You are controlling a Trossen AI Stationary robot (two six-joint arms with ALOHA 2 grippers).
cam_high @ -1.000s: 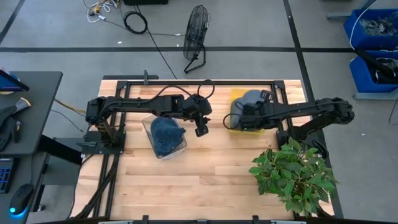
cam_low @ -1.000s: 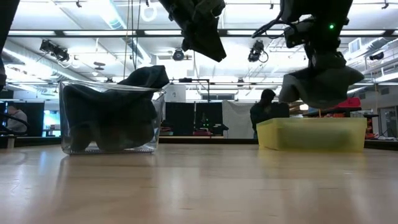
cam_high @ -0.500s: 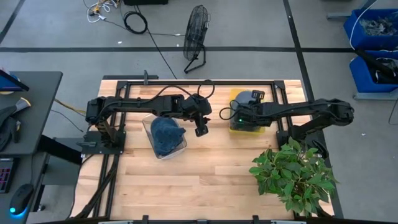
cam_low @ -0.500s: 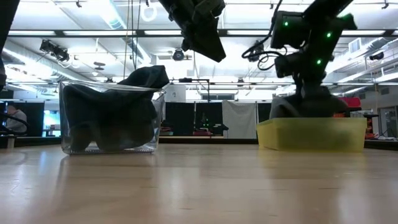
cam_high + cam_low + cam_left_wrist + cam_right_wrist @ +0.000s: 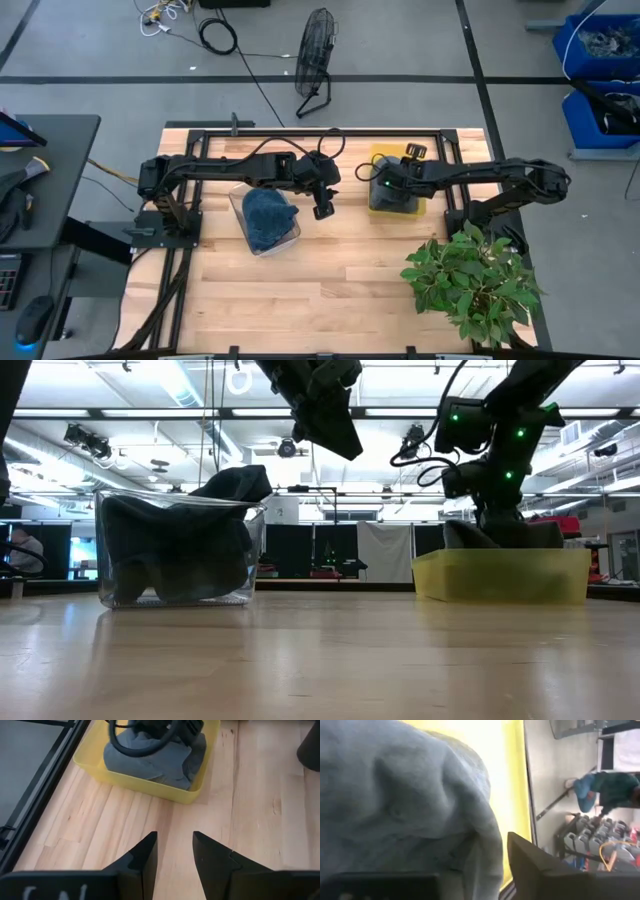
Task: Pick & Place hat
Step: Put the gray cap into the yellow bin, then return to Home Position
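We reach our left arm across the back of the table from its base at the left edge, elbow bent, the left gripper [image 5: 322, 205] held in the air near the table's middle. Its two dark fingers [image 5: 142, 857] stand apart with a clear gap between them. Our right arm stretches in from the right side, long and nearly straight, wrist tipped downward, green lights lit on it. The right gripper [image 5: 385, 190] is low; its fingers are parted a little and opening.
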